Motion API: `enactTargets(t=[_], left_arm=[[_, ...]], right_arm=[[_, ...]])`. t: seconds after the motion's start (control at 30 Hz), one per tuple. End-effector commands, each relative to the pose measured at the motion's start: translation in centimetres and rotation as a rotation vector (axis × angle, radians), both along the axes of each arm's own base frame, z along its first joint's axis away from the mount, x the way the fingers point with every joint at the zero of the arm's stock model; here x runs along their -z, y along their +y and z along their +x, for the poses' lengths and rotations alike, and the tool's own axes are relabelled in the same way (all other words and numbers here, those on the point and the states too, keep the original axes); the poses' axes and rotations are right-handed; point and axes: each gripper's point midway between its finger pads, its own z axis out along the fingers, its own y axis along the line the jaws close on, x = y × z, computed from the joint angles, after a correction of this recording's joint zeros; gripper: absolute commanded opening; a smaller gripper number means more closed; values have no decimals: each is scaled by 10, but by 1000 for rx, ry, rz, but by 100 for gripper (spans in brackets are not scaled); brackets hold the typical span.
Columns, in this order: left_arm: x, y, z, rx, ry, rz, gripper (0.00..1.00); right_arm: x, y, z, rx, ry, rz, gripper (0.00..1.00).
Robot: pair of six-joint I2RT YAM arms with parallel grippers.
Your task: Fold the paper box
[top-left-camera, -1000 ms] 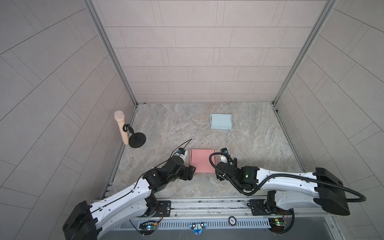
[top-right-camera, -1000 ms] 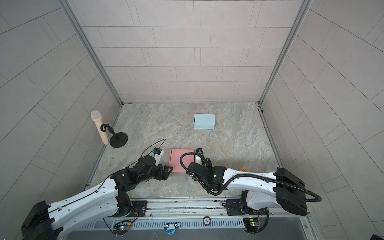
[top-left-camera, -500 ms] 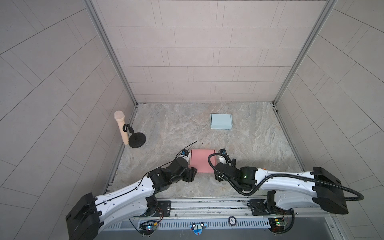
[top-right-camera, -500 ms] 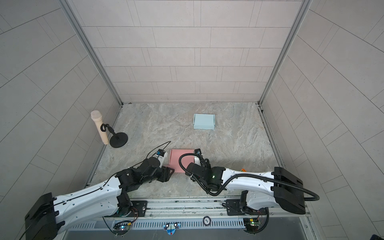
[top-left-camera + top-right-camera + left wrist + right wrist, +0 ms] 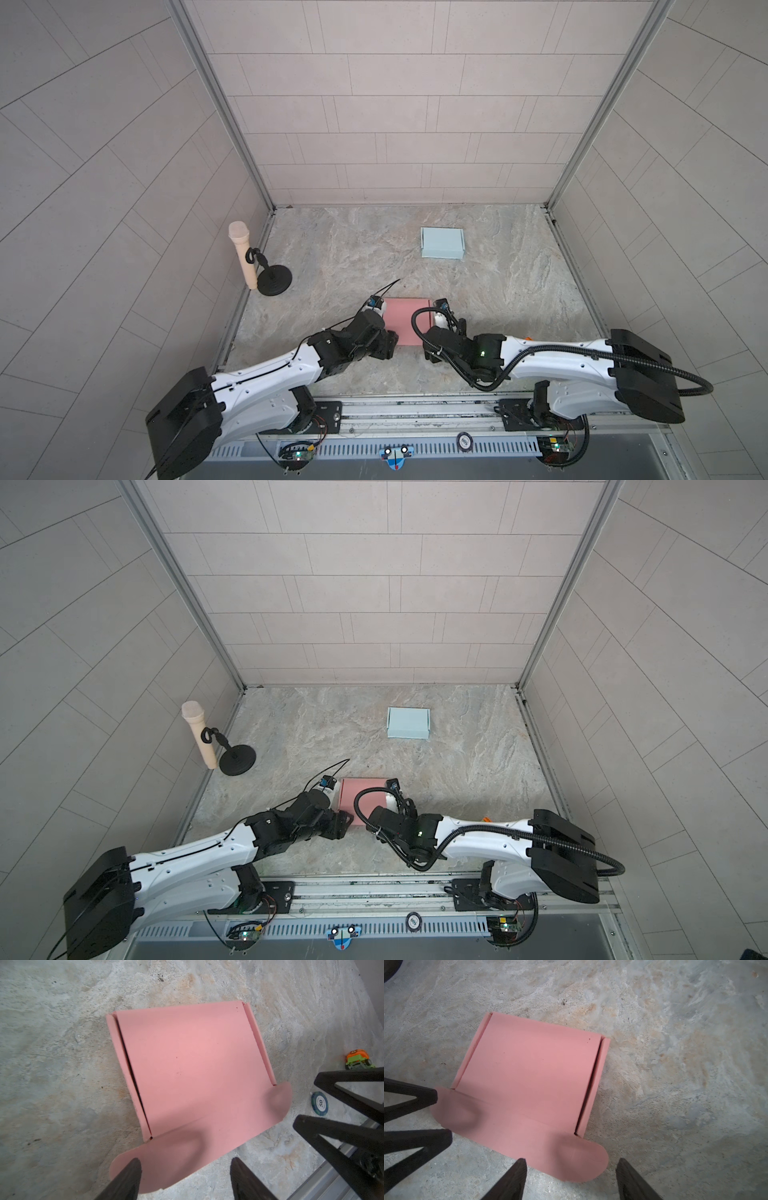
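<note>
box: pink paper box [image 5: 405,320] lies flat on the counter [image 5: 353,249], front middle, between both hands | left hand [image 5: 185,1169]: wide open, holds nothing, at one round end of the flap [image 5: 176,1147] | right hand [image 5: 571,1169]: wide open, holds nothing, at the other end | risk: flap lies flat, so fingers [image 5: 512,1178] may slip and push the box away

We hold both of our white-shelled, black-jointed arms low and stretched forward, angled in toward each other. The left arm [image 5: 266,376] reaches in from the left and the right arm [image 5: 557,359] from the right, each tipped downward at its far end. Our black two-finger left gripper [image 5: 187,1178] has its jaws spread wide with nothing between them. Our black two-finger right gripper [image 5: 571,1167] is likewise spread and empty. The two grippers sit near each other without touching.
</note>
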Motion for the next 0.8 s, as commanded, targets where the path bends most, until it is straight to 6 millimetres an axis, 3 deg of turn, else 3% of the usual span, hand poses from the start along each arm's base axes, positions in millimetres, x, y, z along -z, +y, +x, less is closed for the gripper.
enactTargets(t=[0.0,0.27,0.77], left_arm=[[-5,-4,8,-14,-19,-24,72],[1,-4,8,-14,-9,-13,75],[11,-5,10,-29,35,-98,75]], right_arm=[[4,-1,0,38,5,17,72],[14,1,0,41,20,7,81],[27,17,-2,12,57,19,77]])
